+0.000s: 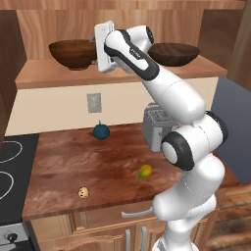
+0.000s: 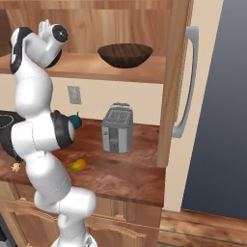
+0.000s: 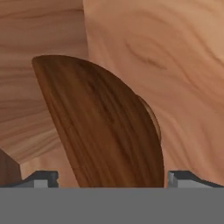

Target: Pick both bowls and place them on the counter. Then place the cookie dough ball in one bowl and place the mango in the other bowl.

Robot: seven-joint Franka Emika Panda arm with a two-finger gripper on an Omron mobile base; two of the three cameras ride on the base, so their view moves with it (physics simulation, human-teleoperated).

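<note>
Two wooden bowls stand on the upper shelf [image 1: 44, 73]. The deeper reddish-brown bowl [image 1: 72, 53] is at the left. The wider dark bowl [image 1: 175, 53] [image 2: 125, 54] is at the right. My gripper [image 1: 94, 49] [image 3: 111, 179] is raised to the shelf right beside the reddish-brown bowl [image 3: 100, 127], open, its fingertips [image 3: 43, 178] wide apart on either side of the bowl's near edge. Nothing is held. On the counter [image 1: 98, 162] lie the speckled cookie dough ball [image 1: 84, 192] [image 2: 16, 167] near the front edge and the mango [image 1: 145, 171] [image 2: 77, 165] close to the arm's base.
A dark teal round thing with a stem [image 1: 101, 131] [image 2: 75, 121] sits at the back of the counter. A grey toaster [image 1: 156, 122] [image 2: 117, 128] stands at the right. A stove top [image 1: 10, 166] borders the counter's left, a fridge [image 2: 212, 96] its right.
</note>
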